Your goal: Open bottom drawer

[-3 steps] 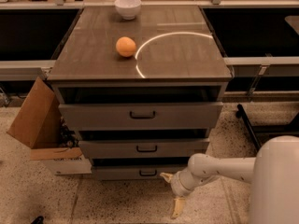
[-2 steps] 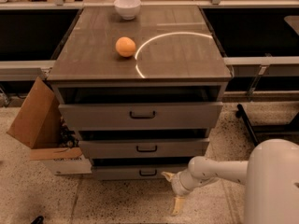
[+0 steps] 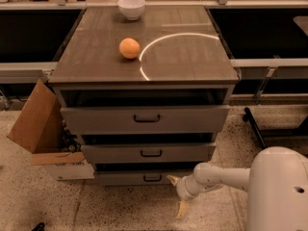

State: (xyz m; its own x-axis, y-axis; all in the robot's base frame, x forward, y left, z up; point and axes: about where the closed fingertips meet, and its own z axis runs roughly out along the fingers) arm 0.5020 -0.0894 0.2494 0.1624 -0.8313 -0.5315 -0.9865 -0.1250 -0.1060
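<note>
Compared with a second ago, the robot's white body is edging slightly further left into view at lower right, while the arm and gripper (image 3: 177, 195) are sitting at almost the same spot, low down by the right part of the cabinet's foot. Pincer state: the two yellowish fingers (image 3: 173, 179) are spreading wide apart, one tip pointing up toward the drawer front and the other down toward the floor, and they are gripping nothing. The bottom drawer (image 3: 120, 178) is lying lowest in the stack, under the middle drawer (image 3: 115, 153) and the top drawer (image 3: 96, 120), and it is looking closed. Its small dark handle (image 3: 152, 178) is sitting just left of the upper fingertip, near but apparently not yet between the fingers. My judgement is that the approach is under way and the grasp is pending. For a clean step, the gripper should be shifting left until the bar is lying between both fingers, closing firmly, then pulling straight out along the drawer's travel, keeping level so that the fingers are not slipping off the thin bar. An orange (image 3: 130, 48) and a bowl (image 3: 132, 7) are resting on the cabinet top (image 3: 192, 61), so a smooth pull is advisable.
</note>
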